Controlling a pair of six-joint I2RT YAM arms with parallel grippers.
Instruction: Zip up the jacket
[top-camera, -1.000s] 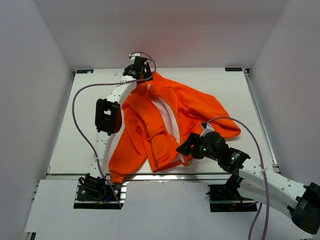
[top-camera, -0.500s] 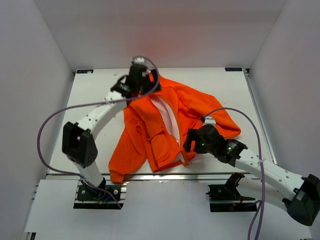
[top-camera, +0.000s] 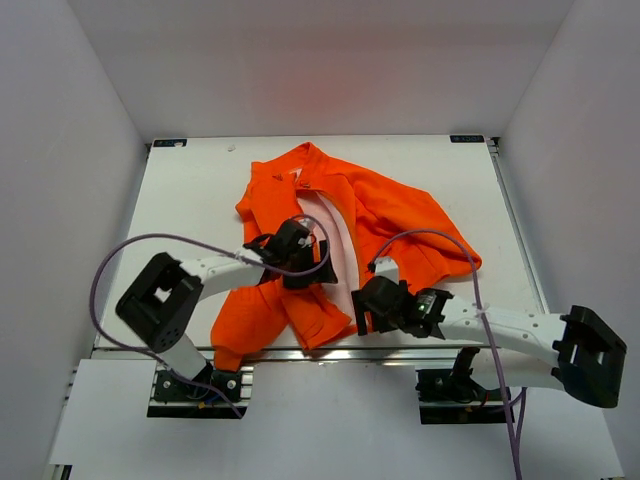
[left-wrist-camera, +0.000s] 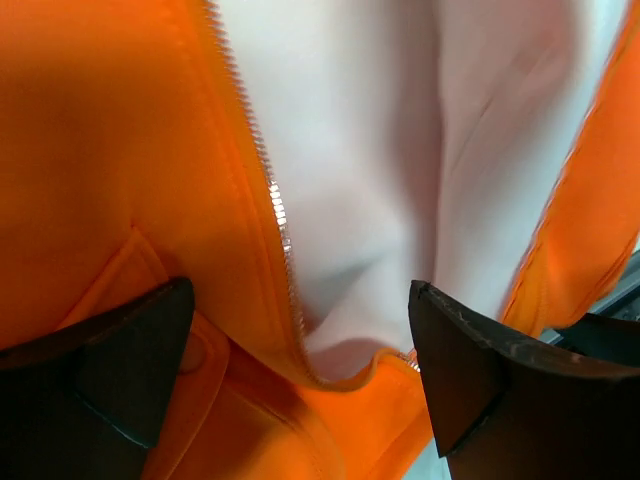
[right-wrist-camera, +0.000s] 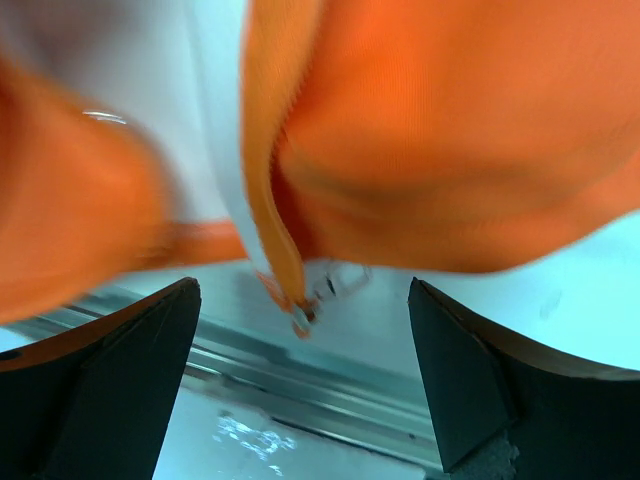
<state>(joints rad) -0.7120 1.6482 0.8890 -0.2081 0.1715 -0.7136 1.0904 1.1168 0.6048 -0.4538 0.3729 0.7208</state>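
The orange jacket (top-camera: 395, 210) lies open on the white table, pale pink lining (top-camera: 335, 235) showing down the middle. My left gripper (top-camera: 300, 262) is open, low over the left front panel; in the left wrist view the zipper teeth (left-wrist-camera: 275, 200) run between its fingers along the pink lining (left-wrist-camera: 400, 150). My right gripper (top-camera: 362, 312) is open at the jacket's bottom hem near the table's front edge; in the blurred right wrist view the zipper's bottom end (right-wrist-camera: 300, 318) hangs between the fingers, untouched.
The table's metal front rail (top-camera: 400, 352) runs just below the hem and shows in the right wrist view (right-wrist-camera: 330, 400). White walls enclose the table on three sides. The jacket's right sleeve (top-camera: 450, 255) lies out to the right.
My left arm has swung back from the collar down to the jacket's middle; the collar now lies released on the table. My right gripper has come down a little, staying near the hem.
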